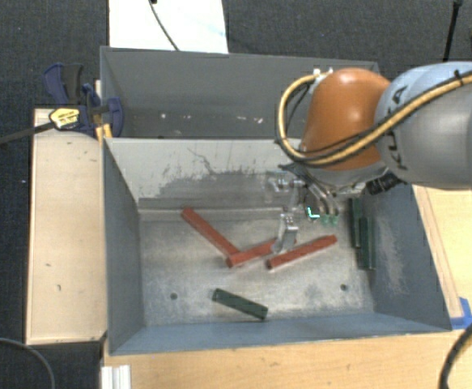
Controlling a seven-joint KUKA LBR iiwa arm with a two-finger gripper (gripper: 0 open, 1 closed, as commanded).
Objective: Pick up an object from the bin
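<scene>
Camera view from above has my pincer [289,233] lowered near the middle of the grey metal bin [219,96], its tip just at the upper edge of a reddish-brown flat stick [302,252] lying aslant on the floor. Whether the pincer is open or closed I cannot tell. A shorter reddish stick [250,254] lies just beside that one's left end and meets a longer reddish stick [207,229] in a V. Well apart lie a dark green block [240,304] toward the near wall and a dark bar [362,235] along the right wall. I judge the nearest stick my likeliest pick, since it lies flat with bare floor beside it.
</scene>
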